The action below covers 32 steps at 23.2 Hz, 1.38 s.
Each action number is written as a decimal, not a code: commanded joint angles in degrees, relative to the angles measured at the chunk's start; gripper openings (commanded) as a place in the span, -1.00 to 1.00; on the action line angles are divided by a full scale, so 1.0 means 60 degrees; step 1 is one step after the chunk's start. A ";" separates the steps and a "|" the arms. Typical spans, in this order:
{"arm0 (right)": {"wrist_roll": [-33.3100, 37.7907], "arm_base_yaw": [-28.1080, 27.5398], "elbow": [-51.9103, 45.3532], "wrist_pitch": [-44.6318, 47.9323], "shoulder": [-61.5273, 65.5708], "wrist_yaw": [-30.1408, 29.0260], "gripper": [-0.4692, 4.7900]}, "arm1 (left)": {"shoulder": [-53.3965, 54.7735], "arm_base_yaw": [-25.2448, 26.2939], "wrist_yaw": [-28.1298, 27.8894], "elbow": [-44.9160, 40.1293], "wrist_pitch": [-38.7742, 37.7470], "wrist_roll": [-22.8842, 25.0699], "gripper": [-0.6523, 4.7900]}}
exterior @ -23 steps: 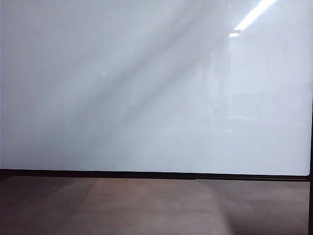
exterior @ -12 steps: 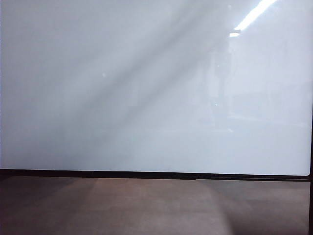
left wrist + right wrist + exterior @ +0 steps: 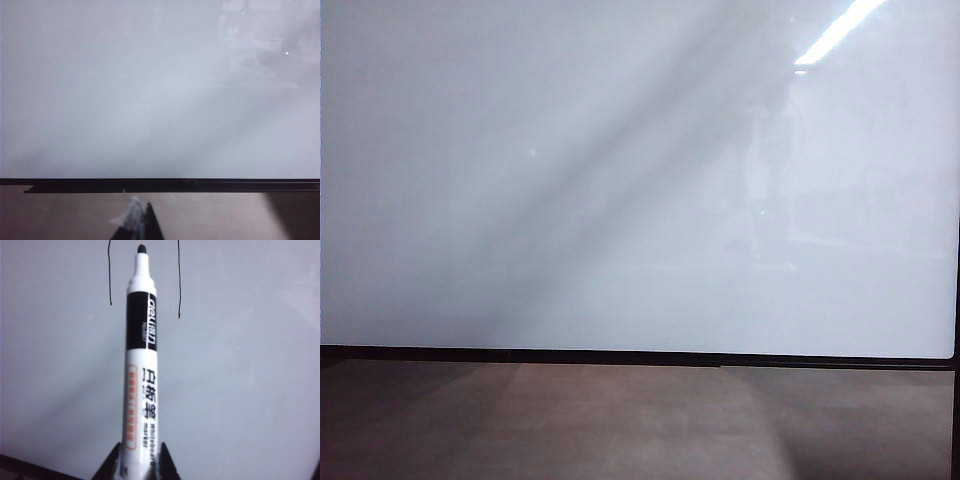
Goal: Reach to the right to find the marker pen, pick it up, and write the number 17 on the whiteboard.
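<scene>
Whiteboard (image 3: 620, 180): glossy white panel in a thin black frame, filling most of the exterior view; a ceiling light strip was mirrored near its upper right corner, and a broad diagonal shadow crossed its middle. No arm appeared in that view.

Brown-grey surface (image 3: 620, 420): a strip lying along the near edge of the board's frame.

Left gripper (image 3: 142, 225): only its dark tip showed, over the brown-grey surface (image 3: 225, 220) just short of the board's black lower frame edge, with a scrap of pale, crumpled material stuck to it. Whether its jaws stood apart or together could not be told. The whiteboard (image 3: 150, 100) ahead of it was unmarked.

Right gripper (image 3: 136, 462): two dark fingers clamped on the lower barrel of the marker pen (image 3: 141, 370), one either side. The pen was white with a black band and printed lettering, uncapped, its black tip over the whiteboard (image 3: 240, 380).

Two black strokes (image 3: 110, 275): thin, roughly parallel lines on the board, one either side of the pen's tip.
</scene>
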 commanded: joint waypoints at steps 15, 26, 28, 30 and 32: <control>-0.0029 0.0022 0.0044 -0.2208 -0.1996 0.0091 -0.84 | 0.0011 0.0004 0.0033 0.0007 0.0087 -0.0025 -0.78; -0.0699 -0.1220 -0.1483 -0.2743 -0.3268 0.0284 -0.84 | 0.0011 0.0004 0.0033 0.0007 0.0076 -0.0025 -0.78; -0.0667 -0.2208 -0.2663 -0.1993 -0.4058 -0.0499 -0.84 | 0.0011 0.0004 0.0000 0.0007 0.0058 -0.0025 -0.78; -0.0667 -0.2991 -0.3869 -0.1249 -0.4798 -0.1155 -0.84 | 0.0011 0.0004 0.0036 0.0007 0.0058 -0.0029 -0.78; -0.0572 -0.3421 -0.4951 -0.0525 -0.5275 -0.1195 -0.84 | 0.0011 0.0004 0.0033 0.0007 0.0058 -0.0025 -0.78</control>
